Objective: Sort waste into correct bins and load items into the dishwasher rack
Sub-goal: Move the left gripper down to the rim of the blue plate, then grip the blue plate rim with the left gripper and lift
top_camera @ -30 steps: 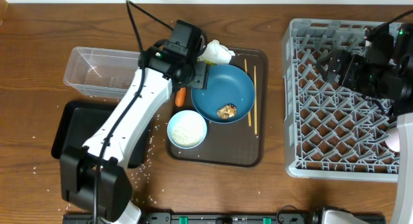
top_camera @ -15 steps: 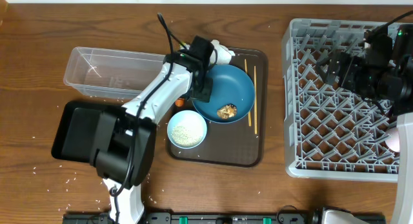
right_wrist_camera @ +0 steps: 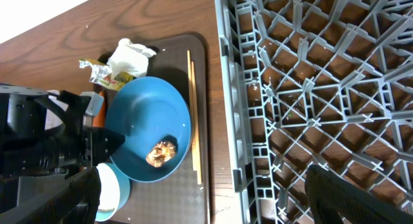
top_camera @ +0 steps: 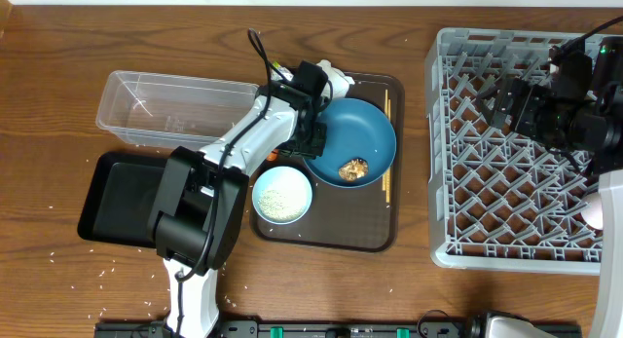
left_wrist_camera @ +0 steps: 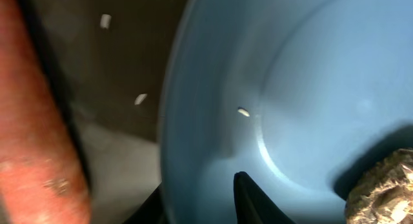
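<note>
**Overhead and wrist views.** Grey dishwasher rack (top_camera: 506, 211) at right, with the right gripper (right_wrist_camera: 200, 175) above it, jaws wide and empty. Dark-brown serving tray (top_camera: 331, 236) at centre; clear tub (top_camera: 146, 109) and black tray (top_camera: 107, 197) to its left. On the serving tray: dark-blue dish (top_camera: 365, 133) carrying the brown food lump (top_camera: 352, 168), pale-blue bowl (top_camera: 282, 195), chopsticks (top_camera: 386, 187), carrot (left_wrist_camera: 32, 133). Left gripper (top_camera: 314, 140) straddles the dish's left rim, jaws narrow; whether they pinch it cannot be told

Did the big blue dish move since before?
Yes. The blue dish slid right across the brown tray, toward the grey rack.
</note>
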